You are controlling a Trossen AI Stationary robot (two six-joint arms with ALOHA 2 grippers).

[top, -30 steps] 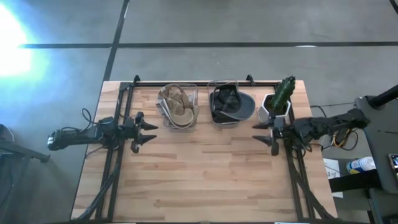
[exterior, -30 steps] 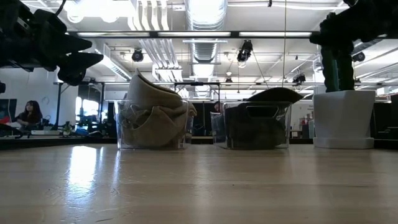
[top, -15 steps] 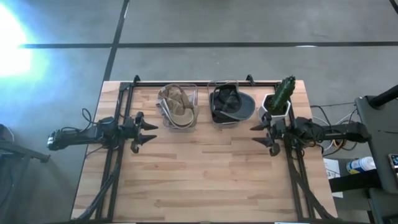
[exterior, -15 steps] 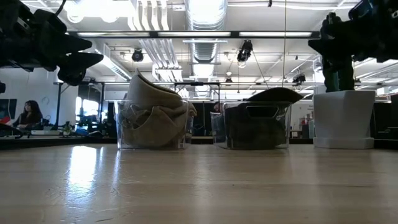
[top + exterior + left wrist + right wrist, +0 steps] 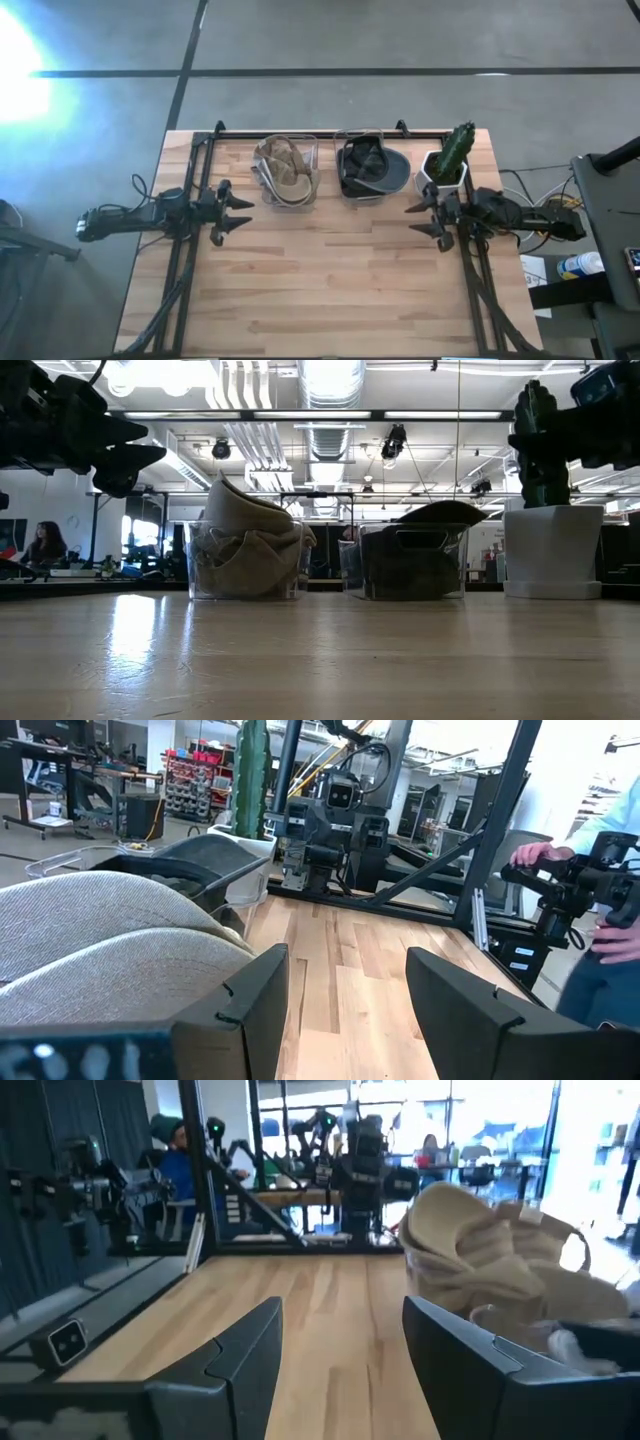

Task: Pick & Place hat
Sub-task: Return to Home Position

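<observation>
Beige hats (image 5: pixel 285 170) fill a clear bin near the table's far edge, and dark hats (image 5: pixel 368 168) fill a second clear bin to its right. In the low view the beige pile (image 5: pixel 245 540) and the dark pile (image 5: pixel 412 550) stand side by side. My left gripper (image 5: pixel 240 213) hovers open to the left of the beige bin, above the table (image 5: pixel 135 465). My right gripper (image 5: pixel 412 217) hovers open just right of the dark bin, in front of the cactus pot. The left wrist view shows a beige hat (image 5: pixel 100 945) close by; the right wrist view shows the beige pile (image 5: pixel 470 1245) farther off.
A cactus in a white pot (image 5: pixel 447 165) stands at the far right corner, beside my right gripper. A dark frame rail (image 5: pixel 310 131) runs along the far edge. Bare wood (image 5: pixel 330 290) spreads across the near half. People show in the room beyond (image 5: pixel 600 910), (image 5: pixel 170 1155).
My right arm has folded down, its rear part swinging toward the table's near edge until it lies nearly level. In the low view its gripper has drawn back toward the right edge, uncovering the cactus. The left arm and the hats have kept still.
</observation>
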